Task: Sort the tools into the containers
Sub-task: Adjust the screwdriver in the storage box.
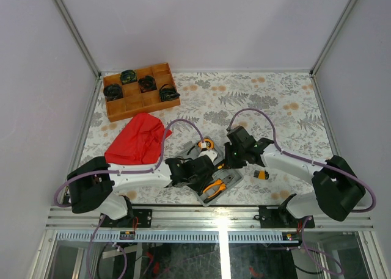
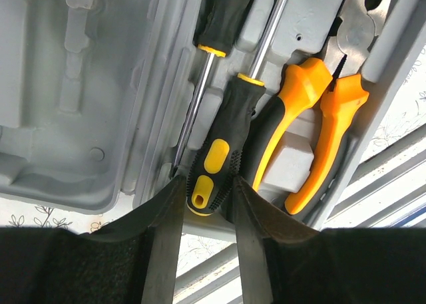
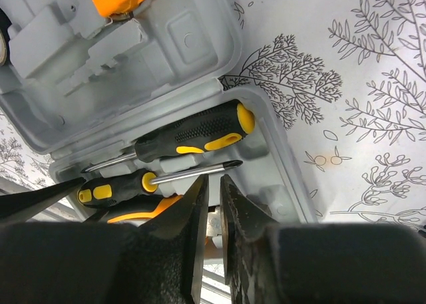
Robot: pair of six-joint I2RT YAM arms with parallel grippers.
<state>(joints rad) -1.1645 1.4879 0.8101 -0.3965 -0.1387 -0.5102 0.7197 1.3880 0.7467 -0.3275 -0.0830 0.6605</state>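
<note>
our left hand (image 2: 208,184) sits part-open astride the butt of the black-yellow screwdriver (image 2: 233,124), which lies in the grey case (image 2: 66,118) by the surface's near edge, shaft pointing away (can't tell if we're pinching it), right hand (image 3: 214,184) nearly shut, empty

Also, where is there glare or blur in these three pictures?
Top external: a bright glare streak on the rail near the arm bases. Left wrist: the left fingers are dark and soft, the pliers sharp. Right wrist: dark blurred right fingers, crisp screwdrivers.
</note>
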